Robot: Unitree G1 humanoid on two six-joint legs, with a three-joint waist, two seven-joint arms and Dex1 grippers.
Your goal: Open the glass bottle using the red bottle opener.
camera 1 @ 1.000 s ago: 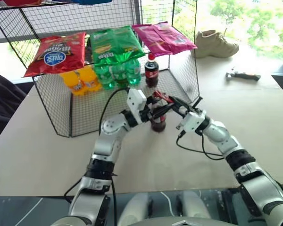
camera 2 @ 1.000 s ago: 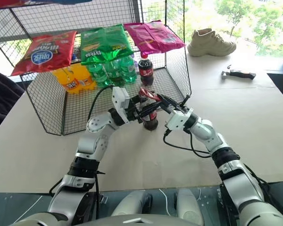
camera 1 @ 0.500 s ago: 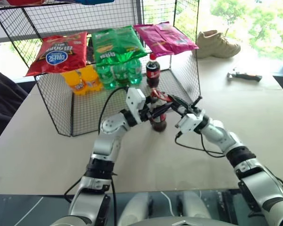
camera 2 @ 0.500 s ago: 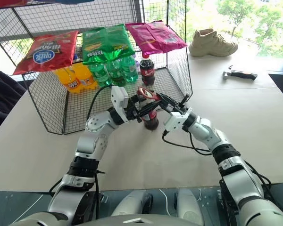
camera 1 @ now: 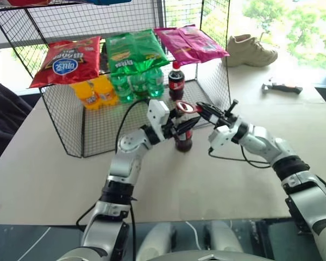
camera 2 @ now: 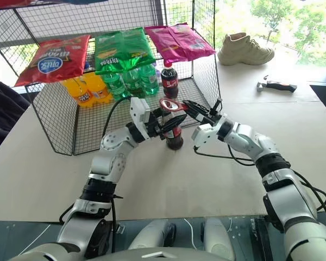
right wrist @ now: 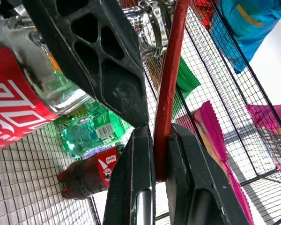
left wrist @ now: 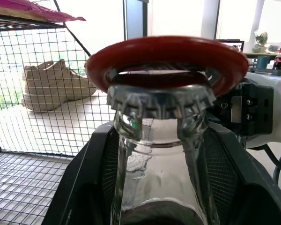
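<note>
With your left claw (camera 1: 180, 126) clamping the glass bottle (camera 1: 183, 140) upright on the counter (camera 1: 54, 168) and your right claw (camera 1: 205, 110) pinching the red bottle opener (camera 1: 186, 107) over the cap (left wrist: 160, 104), a shallow bite risks the ring slipping off when you lever.

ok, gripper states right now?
Left gripper: shut on the glass bottle neck.
Right gripper: shut on the red bottle opener.

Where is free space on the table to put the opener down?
Bare table lies left of the left arm, and between the right arm and the hammer. It is crowded around the glass bottle and inside the wire rack.
</note>
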